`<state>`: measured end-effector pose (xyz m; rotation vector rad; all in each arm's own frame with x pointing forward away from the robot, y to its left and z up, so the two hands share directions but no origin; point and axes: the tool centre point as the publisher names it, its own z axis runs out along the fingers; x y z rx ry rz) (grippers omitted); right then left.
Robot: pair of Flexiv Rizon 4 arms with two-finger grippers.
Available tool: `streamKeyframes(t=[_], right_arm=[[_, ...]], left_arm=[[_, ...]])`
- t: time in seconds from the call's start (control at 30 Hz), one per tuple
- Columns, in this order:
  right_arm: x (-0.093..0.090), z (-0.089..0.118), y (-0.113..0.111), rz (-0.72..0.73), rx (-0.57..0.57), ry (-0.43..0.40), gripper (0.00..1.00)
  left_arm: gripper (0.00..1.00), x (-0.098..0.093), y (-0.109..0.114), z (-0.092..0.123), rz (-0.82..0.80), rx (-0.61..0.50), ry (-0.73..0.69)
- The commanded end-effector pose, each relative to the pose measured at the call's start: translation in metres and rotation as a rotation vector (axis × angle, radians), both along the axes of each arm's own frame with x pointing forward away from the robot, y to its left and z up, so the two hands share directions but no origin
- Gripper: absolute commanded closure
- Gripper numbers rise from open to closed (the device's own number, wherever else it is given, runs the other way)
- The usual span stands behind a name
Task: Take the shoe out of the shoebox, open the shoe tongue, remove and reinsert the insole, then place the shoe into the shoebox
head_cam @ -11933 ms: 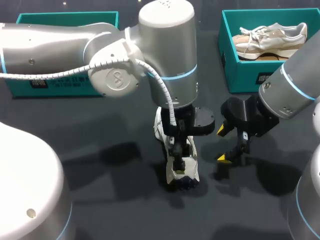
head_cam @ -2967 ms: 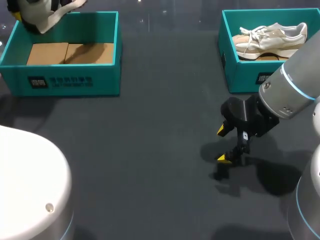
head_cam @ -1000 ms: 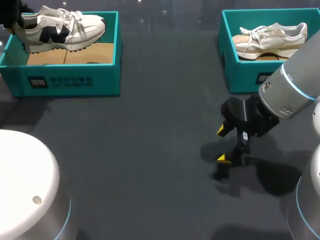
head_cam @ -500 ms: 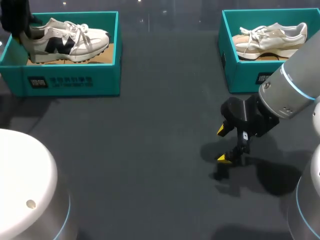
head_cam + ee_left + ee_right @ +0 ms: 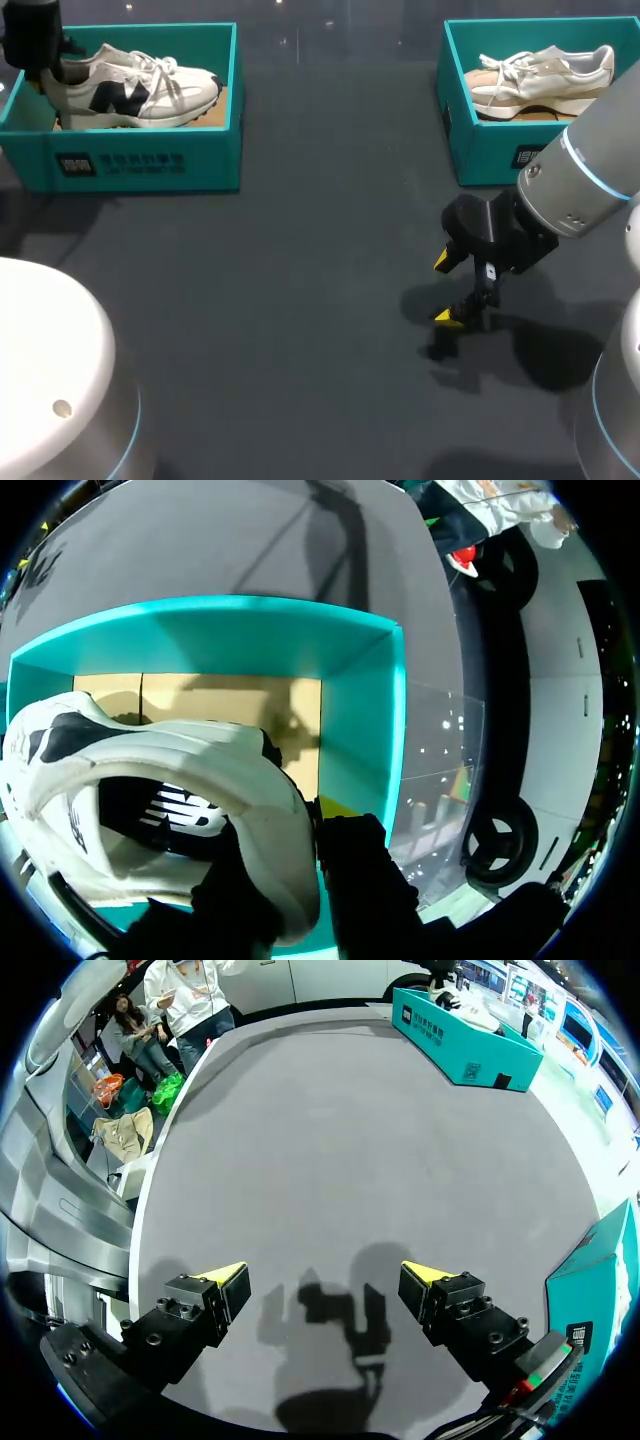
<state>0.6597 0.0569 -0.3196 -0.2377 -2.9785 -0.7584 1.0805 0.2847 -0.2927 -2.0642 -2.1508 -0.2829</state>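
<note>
White-and-black mesh sneaker (image 5: 140, 85) inside teal cardboard shoebox (image 5: 140, 160), far left corner of table (image 5: 300, 300). Left gripper (image 5: 305, 845) clenched on heel collar, likely stiffest hold; sneaker probably light, upper soft. Right gripper (image 5: 325, 1285) spread, empty, above table.

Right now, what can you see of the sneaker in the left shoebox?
The white sneaker has a black side mark, white laces and a dark tread at the toe. It is held upright, high in the teal shoebox over the cardboard liner. The left end effector grips its heel wall, one finger inside, one outside.
</note>
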Motion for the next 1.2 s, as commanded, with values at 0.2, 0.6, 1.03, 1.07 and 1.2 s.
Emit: streamKeyframes(t=[0.2,0.6,1.03,1.07,1.2], right_arm=[[-0.001,0.0,0.001,-0.002,-0.003,-0.001,0.0],[-0.001,0.0,0.001,-0.002,-0.003,-0.001,0.0],[-0.001,0.0,0.001,-0.002,-0.003,-0.001,0.0],[-0.001,0.0,0.001,-0.002,-0.003,-0.001,0.0],[-0.001,0.0,0.001,-0.002,-0.003,-0.001,0.0]], left_arm=[[1.0,-0.007,-0.01,-0.045,0.003,0.089,0.027],[1.0,-0.016,-0.005,-0.068,0.004,0.106,0.056],[1.0,-0.023,0.012,-0.059,-0.007,0.075,0.052],[1.0,-0.025,0.012,-0.058,-0.014,0.07,0.053],[1.0,-0.03,0.008,-0.06,-0.034,0.065,0.055]])
